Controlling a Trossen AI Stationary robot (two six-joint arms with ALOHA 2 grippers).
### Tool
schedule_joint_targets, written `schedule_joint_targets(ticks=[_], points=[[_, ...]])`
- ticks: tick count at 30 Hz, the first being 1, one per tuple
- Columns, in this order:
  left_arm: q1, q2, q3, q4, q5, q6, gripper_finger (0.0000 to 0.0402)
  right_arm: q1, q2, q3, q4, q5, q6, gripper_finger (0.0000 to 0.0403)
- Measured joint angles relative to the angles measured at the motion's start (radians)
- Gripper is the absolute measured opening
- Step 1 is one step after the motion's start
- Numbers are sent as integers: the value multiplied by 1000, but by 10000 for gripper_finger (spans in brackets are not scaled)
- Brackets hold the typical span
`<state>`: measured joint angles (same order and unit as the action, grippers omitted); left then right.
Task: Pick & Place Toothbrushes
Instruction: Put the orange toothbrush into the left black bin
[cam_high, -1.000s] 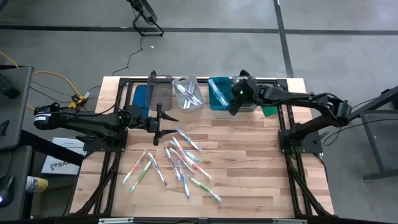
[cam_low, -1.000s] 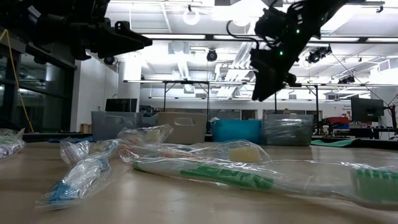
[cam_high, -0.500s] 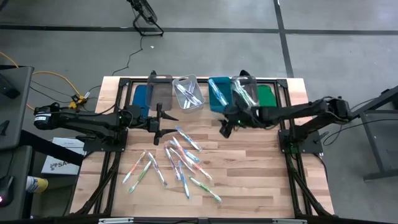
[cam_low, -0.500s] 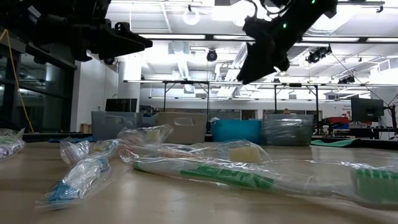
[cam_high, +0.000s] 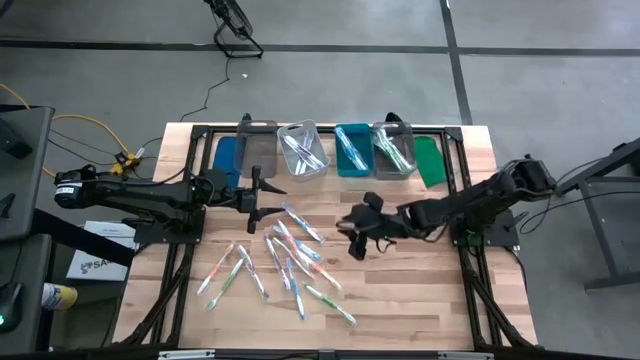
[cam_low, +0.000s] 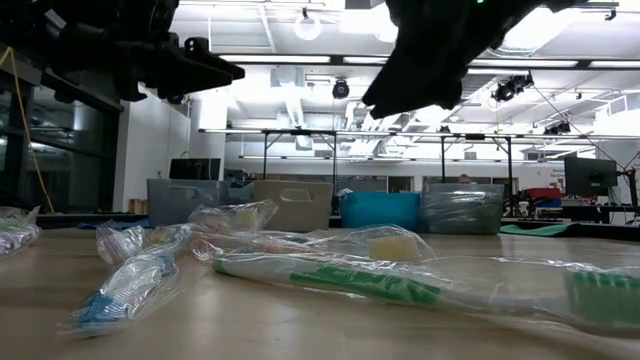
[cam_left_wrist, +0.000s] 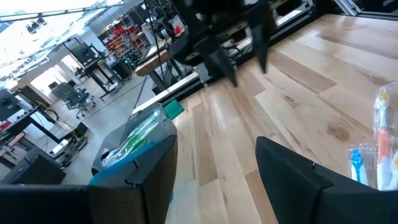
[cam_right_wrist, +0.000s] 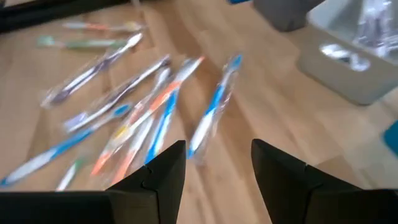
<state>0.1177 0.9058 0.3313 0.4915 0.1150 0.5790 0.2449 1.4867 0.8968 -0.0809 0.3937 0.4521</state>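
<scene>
Several wrapped toothbrushes (cam_high: 285, 255) with green, blue and orange accents lie flat and scattered on the wooden table; the right wrist view shows them as well (cam_right_wrist: 161, 118), and the low view shows a green one (cam_low: 340, 282) close up. My right gripper (cam_high: 356, 238) hangs open in the air just right of the pile, holding nothing, and its fingers (cam_right_wrist: 149, 180) frame the brushes from above. My left gripper (cam_high: 268, 190) waits open above the pile's far left side. More toothbrushes lie inside the bins.
Four bins stand in a row along the far edge: dark grey (cam_high: 258, 150), clear (cam_high: 303, 150), teal (cam_high: 351, 150) and a second dark grey one (cam_high: 394, 148). A blue pad (cam_high: 226, 155) and a green pad (cam_high: 431, 160) flank them. Bare wood lies right of the pile (cam_high: 410, 280).
My right gripper has swung from above the teal and dark grey bins at the far edge toward the near edge and leftward, ending beside the toothbrush pile. The left arm and the toothbrushes have stayed where they were.
</scene>
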Motion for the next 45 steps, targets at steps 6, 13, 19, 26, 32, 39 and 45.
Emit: schedule_joint_targets(ticks=[6, 13, 19, 26, 32, 39, 45], points=[[0, 0, 0, -1, -6, 0, 212, 66, 25, 0, 10, -2, 55, 175], [0, 0, 0, -2, -13, 0, 212, 132, 91, 0, 49, 1, 81, 175], [0, 0, 0, -6, -20, 0, 212, 182, 202, 0, 143, 36, 76, 175], [0, 0, 0, -12, -22, 0, 212, 247, 298, 0, 290, 153, 74, 175], [0, 0, 0, -17, -32, 0, 212, 305, 354, 0, 415, 263, 60, 175], [0, 0, 0, -20, -32, 0, 212, 349, 409, 6, 462, 289, 104, 175], [0, 0, 0, -24, -32, 0, 212, 364, 454, 53, 439, 289, 102, 175]])
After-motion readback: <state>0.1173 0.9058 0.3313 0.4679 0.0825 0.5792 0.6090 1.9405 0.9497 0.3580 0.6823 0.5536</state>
